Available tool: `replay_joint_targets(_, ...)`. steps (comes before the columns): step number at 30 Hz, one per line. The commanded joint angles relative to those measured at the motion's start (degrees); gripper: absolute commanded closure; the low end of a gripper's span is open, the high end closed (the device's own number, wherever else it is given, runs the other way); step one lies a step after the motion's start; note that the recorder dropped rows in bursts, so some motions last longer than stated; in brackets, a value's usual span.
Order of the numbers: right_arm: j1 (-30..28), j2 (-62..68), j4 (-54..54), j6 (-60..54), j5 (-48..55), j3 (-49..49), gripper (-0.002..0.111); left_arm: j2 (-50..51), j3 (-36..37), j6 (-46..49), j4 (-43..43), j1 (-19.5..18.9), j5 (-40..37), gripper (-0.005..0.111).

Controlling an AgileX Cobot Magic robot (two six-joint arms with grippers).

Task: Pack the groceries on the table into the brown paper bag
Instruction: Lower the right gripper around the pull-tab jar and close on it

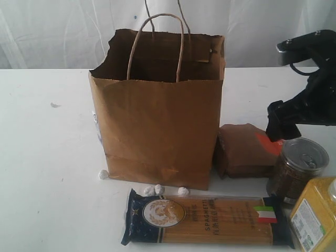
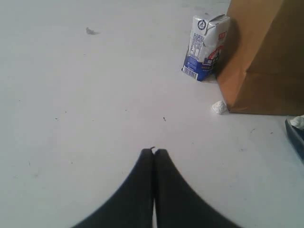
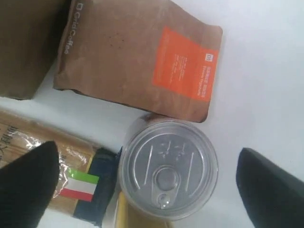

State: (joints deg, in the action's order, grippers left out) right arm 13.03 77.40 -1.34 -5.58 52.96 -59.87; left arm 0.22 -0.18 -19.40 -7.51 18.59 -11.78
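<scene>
The brown paper bag (image 1: 157, 126) stands upright and open at the middle of the table (image 1: 47, 173). In front of it lies the blue-ended spaghetti pack (image 1: 210, 219). To the bag's right lie the orange-labelled brown pouch (image 1: 244, 149), the silver-lidded jar (image 1: 297, 169) and the bottle of yellow grains (image 1: 315, 215). My right gripper (image 3: 149, 185) hangs open above the jar's lid (image 3: 168, 168), one finger on each side and clear of it. The pouch (image 3: 137, 57) lies just beyond the jar. My left gripper (image 2: 154, 151) is shut and empty above bare table.
A small white and blue carton (image 2: 205, 46) stands against the bag's left side (image 2: 261, 57). Tiny white pebble-like bits (image 1: 155, 189) lie along the bag's front foot. A white curtain hangs behind the table. The right arm (image 1: 310, 94) is at the far right.
</scene>
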Motion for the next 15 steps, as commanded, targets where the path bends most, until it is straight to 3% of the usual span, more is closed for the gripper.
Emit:
replay_joint_targets(1, -1.2, 1.6, 0.3, 0.3, -0.3, 0.0, 0.015, -0.2, 0.2, 0.2, 0.2, -0.3, 0.0, 0.107)
replay_joint_targets(15, -2.2, 6.9, 0.1, 0.3, -4.3, 2.7, 0.015, -0.2, 0.2, 0.2, 0.2, -0.3, 0.1, 0.107)
